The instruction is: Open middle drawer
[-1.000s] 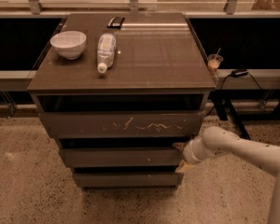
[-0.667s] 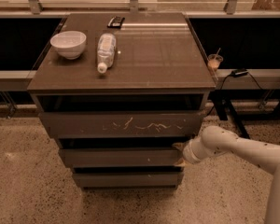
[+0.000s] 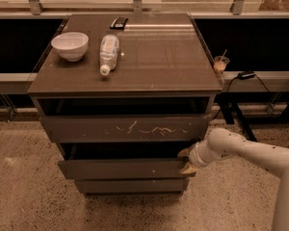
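Observation:
The middle drawer is a dark grey-brown plain front below the top drawer, which bears white scratch marks. The middle drawer stands pulled out a little, with a dark gap above it. The narrow bottom drawer sits beneath. My gripper comes in from the right on a white arm and sits at the middle drawer's right end, with one finger above its top edge and one at its front corner.
On the cabinet top lie a white bowl, a plastic bottle on its side and a small dark object. A cup with a straw stands on a ledge at the right. Speckled floor lies around.
The middle drawer's front has shifted slightly toward the camera; the gap above the drawer looks a bit wider.

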### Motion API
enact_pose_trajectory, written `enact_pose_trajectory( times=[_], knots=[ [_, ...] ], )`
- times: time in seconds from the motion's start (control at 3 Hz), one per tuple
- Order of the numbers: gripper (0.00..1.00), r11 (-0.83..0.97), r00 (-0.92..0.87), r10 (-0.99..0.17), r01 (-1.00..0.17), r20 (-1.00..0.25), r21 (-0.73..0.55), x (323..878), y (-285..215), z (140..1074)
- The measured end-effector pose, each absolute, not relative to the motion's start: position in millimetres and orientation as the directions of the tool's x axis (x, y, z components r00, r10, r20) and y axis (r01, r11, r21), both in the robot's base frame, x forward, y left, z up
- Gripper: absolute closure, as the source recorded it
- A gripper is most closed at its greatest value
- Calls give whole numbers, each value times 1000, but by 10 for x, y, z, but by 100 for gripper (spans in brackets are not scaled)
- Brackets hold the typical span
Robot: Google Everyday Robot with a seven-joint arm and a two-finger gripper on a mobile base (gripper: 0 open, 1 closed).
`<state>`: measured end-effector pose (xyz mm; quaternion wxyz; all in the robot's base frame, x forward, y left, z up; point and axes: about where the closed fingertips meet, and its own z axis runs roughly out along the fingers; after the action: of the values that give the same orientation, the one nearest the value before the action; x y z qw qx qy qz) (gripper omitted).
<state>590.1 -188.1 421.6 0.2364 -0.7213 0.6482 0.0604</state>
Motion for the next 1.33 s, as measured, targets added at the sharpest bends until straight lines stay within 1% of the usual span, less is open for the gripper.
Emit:
enact_pose_trajectory(
  times=[0.33, 0.67, 1.0, 1.33],
  knots=[
    [20, -48, 152, -907, -964, -394, -263, 5901, -1881, 4216],
    [0, -48, 147, -908, -966, -391, -253, 5895, -1872, 4209],
    [0, -46, 131, -914, -974, -383, -222, 5875, -1840, 4185],
    [27, -73, 130, -923, -983, -363, -166, 5649, -1731, 4298]
  ],
)
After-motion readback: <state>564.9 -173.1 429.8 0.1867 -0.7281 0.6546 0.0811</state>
